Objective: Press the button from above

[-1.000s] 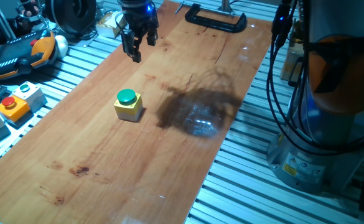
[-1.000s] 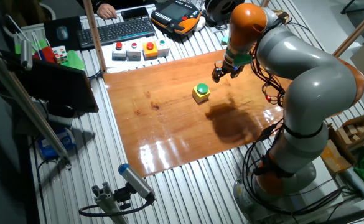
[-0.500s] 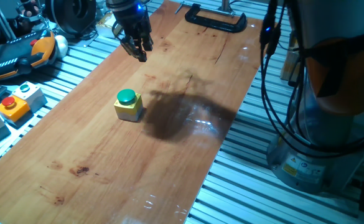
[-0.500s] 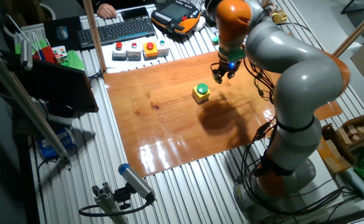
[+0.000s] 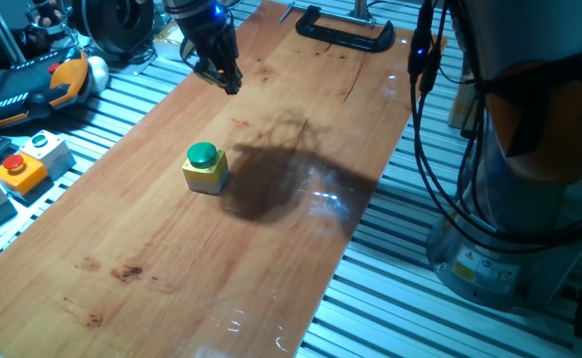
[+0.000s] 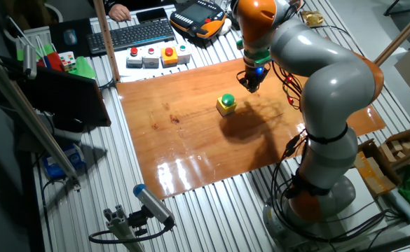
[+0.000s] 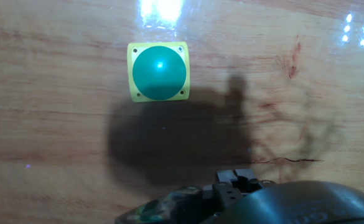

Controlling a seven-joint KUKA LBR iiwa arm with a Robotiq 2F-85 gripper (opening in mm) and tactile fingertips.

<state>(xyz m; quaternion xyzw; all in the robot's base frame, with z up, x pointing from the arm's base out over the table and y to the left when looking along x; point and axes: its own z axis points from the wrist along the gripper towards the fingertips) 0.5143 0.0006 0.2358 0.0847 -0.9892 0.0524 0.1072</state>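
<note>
The button point(image 5: 203, 156) has a round green cap on a small yellow cube and stands on the wooden board point(image 5: 171, 259). It also shows in the other fixed view point(image 6: 226, 101) and in the hand view point(image 7: 159, 71), seen from above near the top. My gripper point(image 5: 228, 84) hangs above the board, beyond the button and apart from it; it also shows in the other fixed view point(image 6: 252, 86). In the hand view the gripper point(image 7: 236, 179) is at the bottom edge, its tips nearly together with a small gap, holding nothing.
A black clamp point(image 5: 345, 30) grips the board's far end. A red button on an orange box point(image 5: 17, 169) and a grey-white button box point(image 5: 47, 147) lie off the board to the left. A teach pendant point(image 5: 32, 89), keyboard point(image 6: 131, 31) and arm cables point(image 5: 440, 149) are nearby.
The arm has swung round and the wrist has turned; the gripper shifted a little over the board's far part. The arm's shadow moved towards the button. The button has not moved.
</note>
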